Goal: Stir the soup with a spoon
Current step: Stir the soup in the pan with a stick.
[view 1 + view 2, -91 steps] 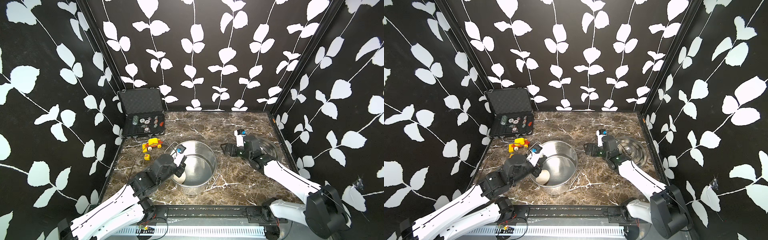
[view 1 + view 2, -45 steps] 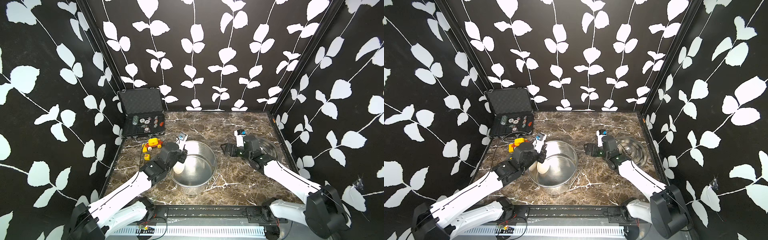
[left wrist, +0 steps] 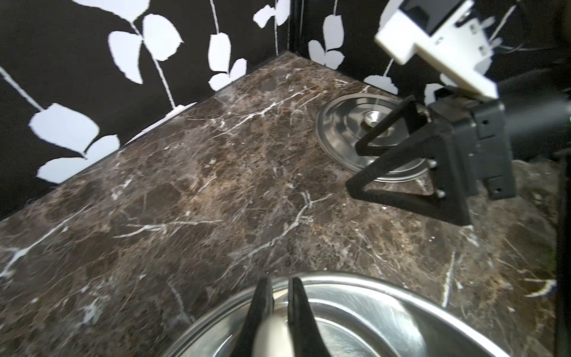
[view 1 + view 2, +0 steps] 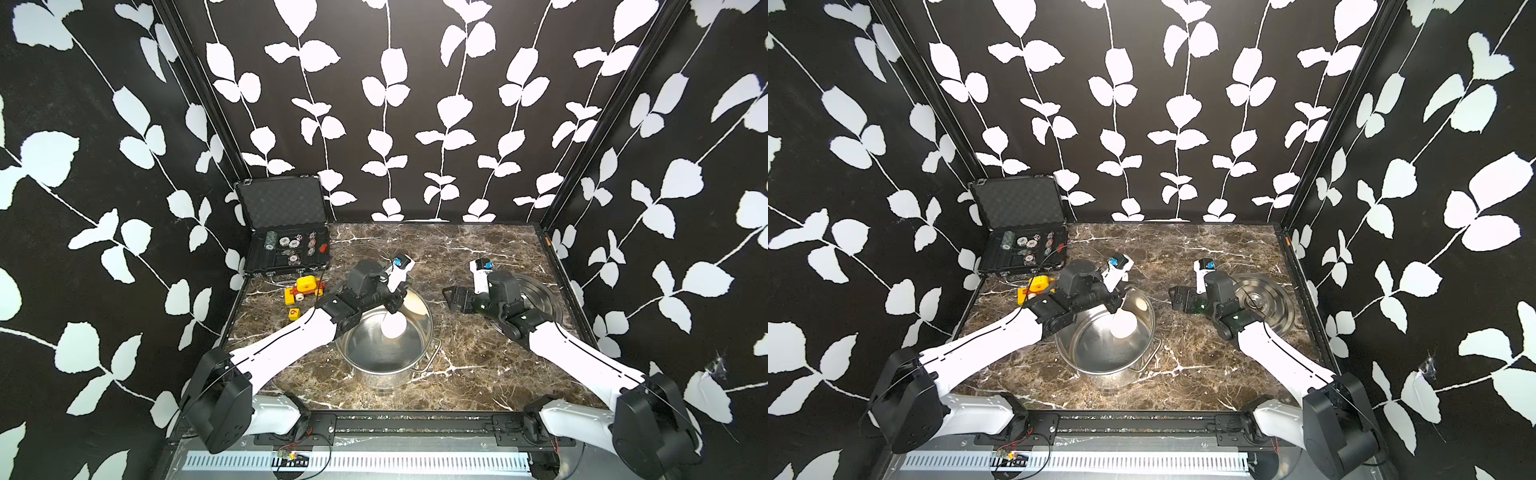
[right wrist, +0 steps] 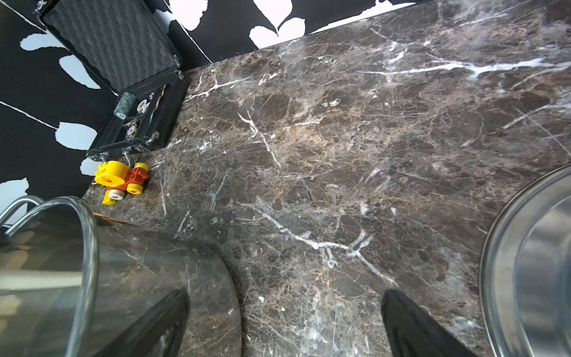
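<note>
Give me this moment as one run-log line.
left gripper: shut on spoon | spoon bowl: down in pot | right gripper: open, empty, between pot and lid

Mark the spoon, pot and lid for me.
spoon (image 4: 393, 327), in a top view, on its white bowl
pot (image 4: 384, 380), in a top view, on its near outer wall
lid (image 4: 1273, 307), in a top view, on its ringed top

Three black walls (image 4: 395, 104) printed with white leafy vines enclose a dark brown marble tabletop (image 4: 457, 249) veined in white. Black posts (image 4: 592, 124) stand in the back corners. A black rail (image 4: 415, 420) runs along the front edge. Lighting is bright and even.
</note>
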